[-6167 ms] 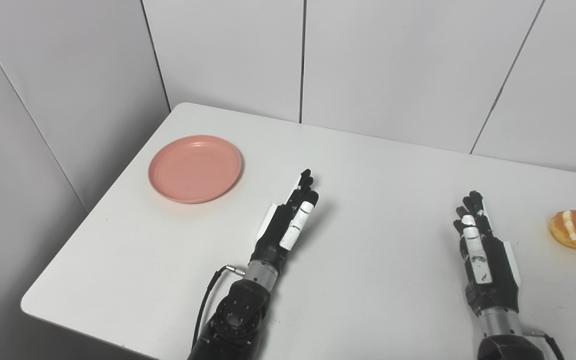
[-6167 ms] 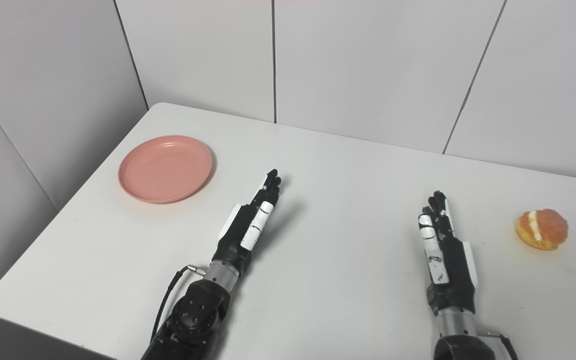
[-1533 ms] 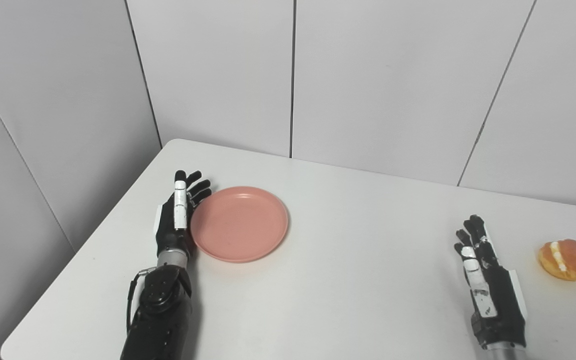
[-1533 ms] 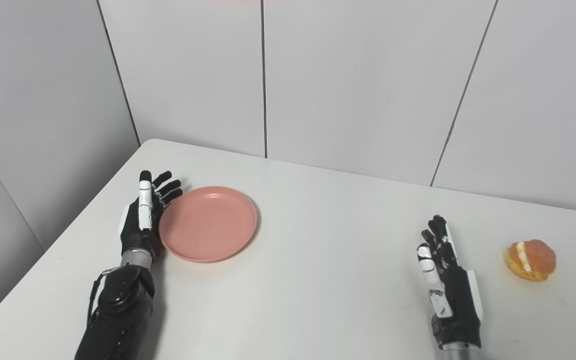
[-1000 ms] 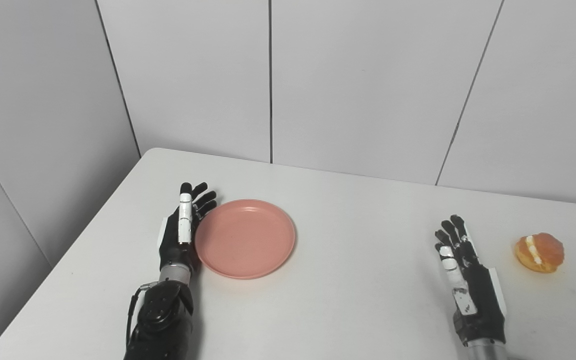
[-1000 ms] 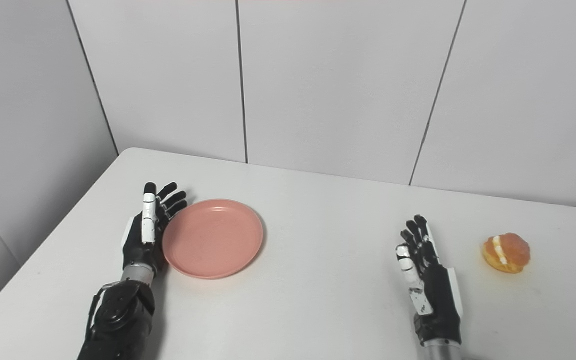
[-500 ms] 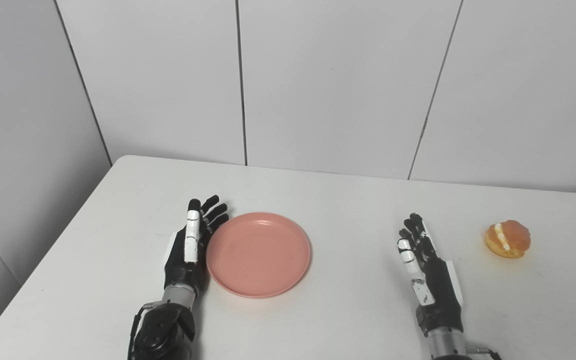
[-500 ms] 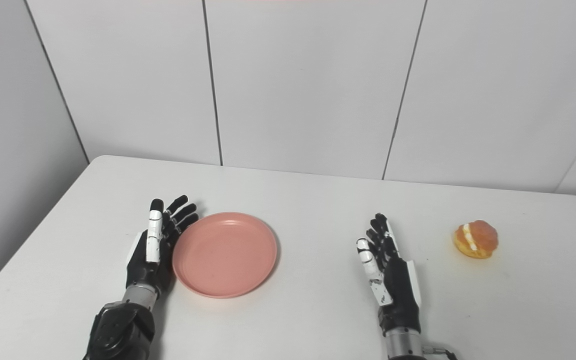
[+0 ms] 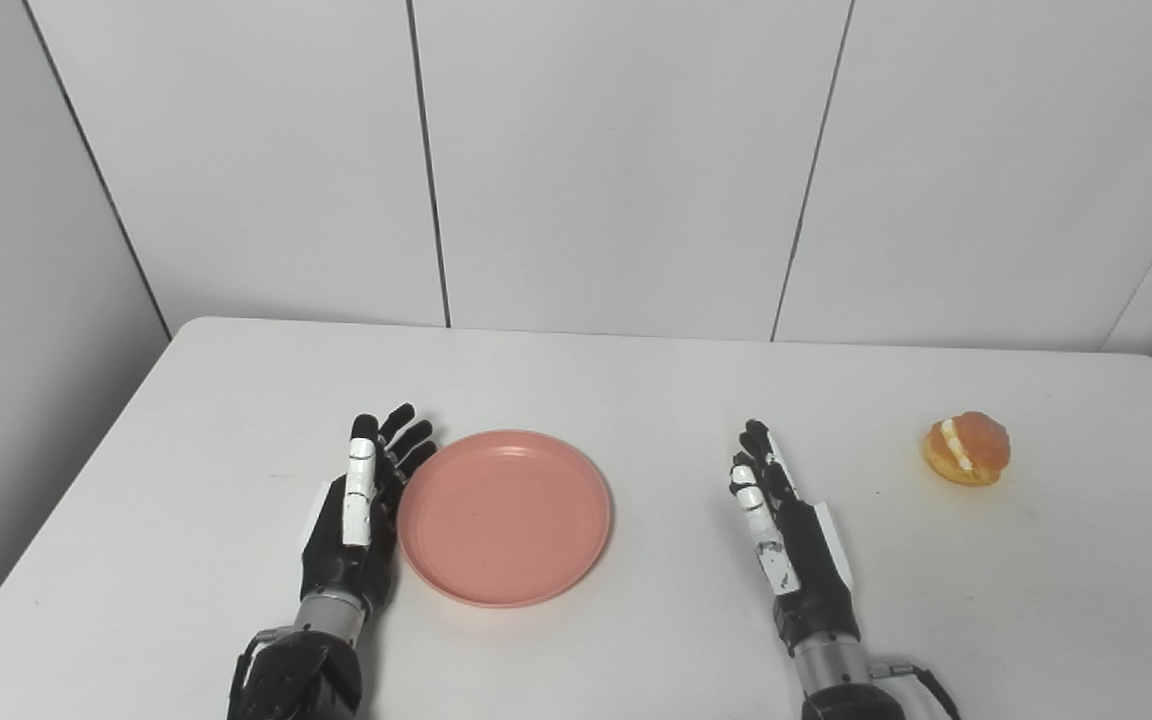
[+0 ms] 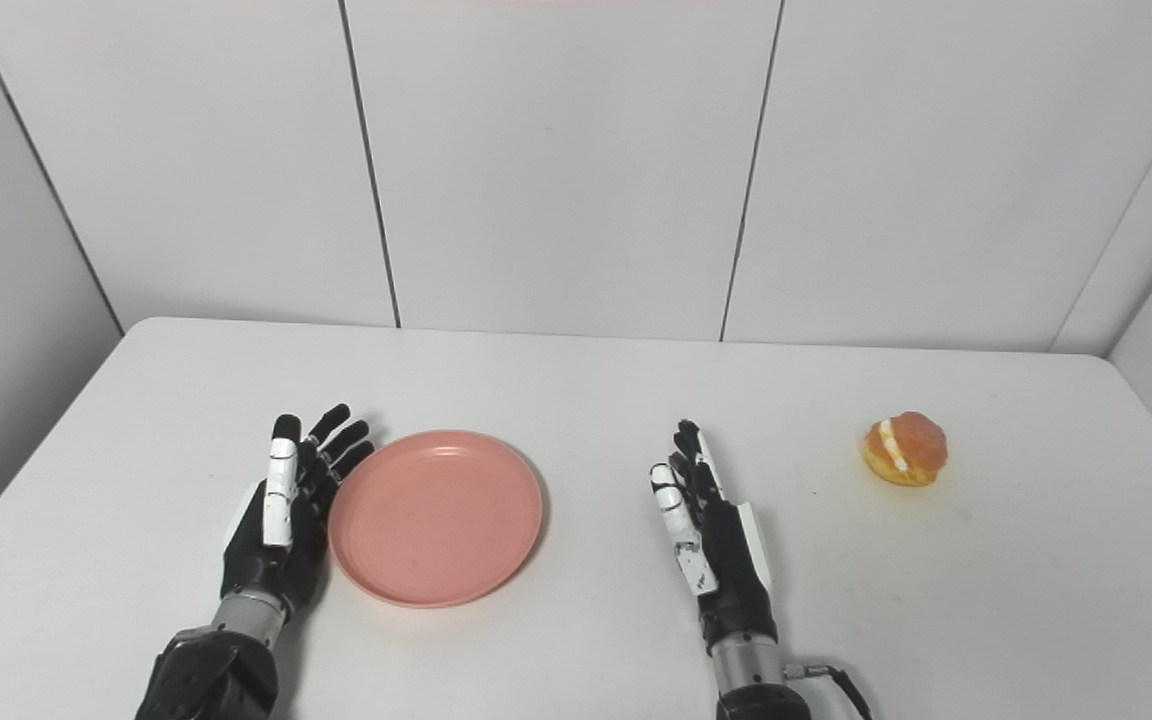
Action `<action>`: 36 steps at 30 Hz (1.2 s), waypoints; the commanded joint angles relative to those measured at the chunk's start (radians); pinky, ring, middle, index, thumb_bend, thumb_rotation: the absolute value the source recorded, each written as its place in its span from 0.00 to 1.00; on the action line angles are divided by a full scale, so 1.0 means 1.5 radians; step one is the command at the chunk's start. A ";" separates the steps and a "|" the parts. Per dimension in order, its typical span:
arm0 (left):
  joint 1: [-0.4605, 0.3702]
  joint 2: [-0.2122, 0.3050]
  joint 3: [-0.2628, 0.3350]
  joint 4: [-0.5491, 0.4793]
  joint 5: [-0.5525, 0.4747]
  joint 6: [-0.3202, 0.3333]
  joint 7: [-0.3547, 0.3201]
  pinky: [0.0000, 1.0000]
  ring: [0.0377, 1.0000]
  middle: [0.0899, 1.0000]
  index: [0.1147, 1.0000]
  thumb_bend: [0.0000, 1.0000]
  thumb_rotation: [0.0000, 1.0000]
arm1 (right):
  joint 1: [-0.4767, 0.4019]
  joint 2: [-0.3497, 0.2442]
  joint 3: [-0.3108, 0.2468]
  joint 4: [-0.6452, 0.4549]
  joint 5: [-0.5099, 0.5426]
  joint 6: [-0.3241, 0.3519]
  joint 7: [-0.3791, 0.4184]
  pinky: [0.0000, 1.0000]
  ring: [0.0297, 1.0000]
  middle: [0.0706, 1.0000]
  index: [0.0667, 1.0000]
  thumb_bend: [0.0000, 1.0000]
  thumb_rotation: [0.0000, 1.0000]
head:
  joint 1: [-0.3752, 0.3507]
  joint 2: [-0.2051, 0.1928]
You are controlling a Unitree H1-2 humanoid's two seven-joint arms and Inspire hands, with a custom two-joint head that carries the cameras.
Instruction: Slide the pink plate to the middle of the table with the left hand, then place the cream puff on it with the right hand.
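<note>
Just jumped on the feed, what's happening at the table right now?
The left hand is open, held edge-on against the left rim of the pink plate, which it is sliding across the white table. The plate sits a bit left of the table's middle and has nothing on it. The right hand waits open, to the right of the plate. The cream puff lies untouched near the table's right side, beyond the right hand.

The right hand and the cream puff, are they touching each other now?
Apart. In the left eye view, bare white table shows between the open right hand and the cream puff.
</note>
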State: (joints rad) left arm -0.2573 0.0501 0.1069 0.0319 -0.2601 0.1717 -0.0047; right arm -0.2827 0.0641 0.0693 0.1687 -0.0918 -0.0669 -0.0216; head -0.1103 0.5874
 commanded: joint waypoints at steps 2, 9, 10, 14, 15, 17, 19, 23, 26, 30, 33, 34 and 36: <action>0.007 -0.006 -0.019 -0.026 -0.001 -0.006 -0.025 0.92 0.90 0.88 0.87 0.69 1.00 | -0.007 0.006 0.004 -0.022 0.006 0.016 0.006 0.95 0.98 0.99 1.00 0.54 0.95 | -0.004 0.006; 0.032 -0.025 -0.049 -0.054 0.023 0.008 -0.018 0.89 0.88 0.87 0.86 0.68 1.00 | -0.009 0.004 0.002 -0.021 0.015 0.012 0.010 0.94 0.97 0.98 0.99 0.56 0.92 | -0.001 0.014; 0.035 -0.029 -0.051 -0.056 0.025 0.009 -0.016 0.88 0.87 0.86 0.85 0.68 1.00 | -0.008 0.003 0.002 -0.023 0.015 0.015 0.011 0.93 0.97 0.98 0.99 0.56 0.92 | -0.001 0.014; 0.047 -0.039 -0.060 -0.065 0.036 0.002 -0.014 0.87 0.86 0.84 0.82 0.67 0.99 | -0.004 0.003 0.004 -0.032 0.017 0.019 0.010 0.94 0.97 0.98 0.99 0.55 0.92 | -0.003 0.016; 0.048 -0.039 -0.063 -0.064 0.037 -0.003 -0.017 0.87 0.86 0.84 0.82 0.67 0.98 | -0.004 0.003 0.004 -0.032 0.018 0.018 0.011 0.94 0.97 0.98 0.99 0.55 0.92 | -0.003 0.016; 0.048 -0.038 -0.066 -0.060 0.039 -0.012 -0.023 0.88 0.86 0.85 0.83 0.68 0.99 | -0.004 0.002 0.003 -0.034 0.023 0.020 0.013 0.94 0.97 0.98 0.99 0.55 0.91 | -0.008 0.021; 0.050 -0.036 -0.072 -0.061 0.035 -0.015 -0.035 0.89 0.87 0.86 0.85 0.69 0.99 | -0.004 0.001 0.005 -0.036 0.024 0.023 0.016 0.95 0.97 0.98 0.99 0.55 0.91 | -0.008 0.021; 0.058 -0.034 -0.082 -0.069 0.028 -0.010 -0.057 0.94 0.91 0.90 0.89 0.71 1.00 | -0.005 0.002 0.005 -0.036 0.023 0.023 0.014 0.95 0.97 0.98 0.99 0.56 0.91 | -0.012 0.026; 0.061 -0.039 -0.088 -0.076 0.028 0.004 -0.059 0.96 0.93 0.92 0.91 0.72 1.00 | -0.006 0.001 0.006 -0.034 0.026 0.021 0.016 0.95 0.97 0.97 0.99 0.57 0.90 | -0.015 0.030; 0.065 -0.038 -0.098 -0.077 0.033 0.002 -0.063 0.98 0.94 0.93 0.92 0.71 1.00 | -0.006 0.000 0.009 -0.040 0.020 0.026 0.014 0.94 0.97 0.97 0.99 0.57 0.92 | -0.016 0.031; 0.067 -0.034 -0.105 -0.073 0.033 -0.005 -0.072 1.00 0.95 0.94 0.94 0.71 1.00 | -0.006 0.001 0.009 -0.041 0.024 0.028 0.015 0.95 0.97 0.97 0.99 0.57 0.91 | -0.016 0.031; 0.068 -0.034 -0.106 -0.072 0.033 -0.007 -0.073 1.00 0.95 0.95 0.94 0.72 1.00 | -0.006 0.001 0.009 -0.041 0.024 0.028 0.015 0.95 0.97 0.98 0.99 0.57 0.91 | -0.016 0.031; 0.070 -0.034 -0.111 -0.076 0.034 0.000 -0.074 1.00 0.96 0.95 0.95 0.73 1.00 | -0.006 0.000 0.009 -0.041 0.024 0.027 0.015 0.95 0.97 0.97 1.00 0.57 0.91 | -0.012 0.032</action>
State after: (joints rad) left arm -0.1612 -0.0003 -0.0409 -0.0605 -0.2122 0.1735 -0.0869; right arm -0.2751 0.0614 0.0771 0.1437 -0.0598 -0.0310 -0.0106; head -0.1289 0.6351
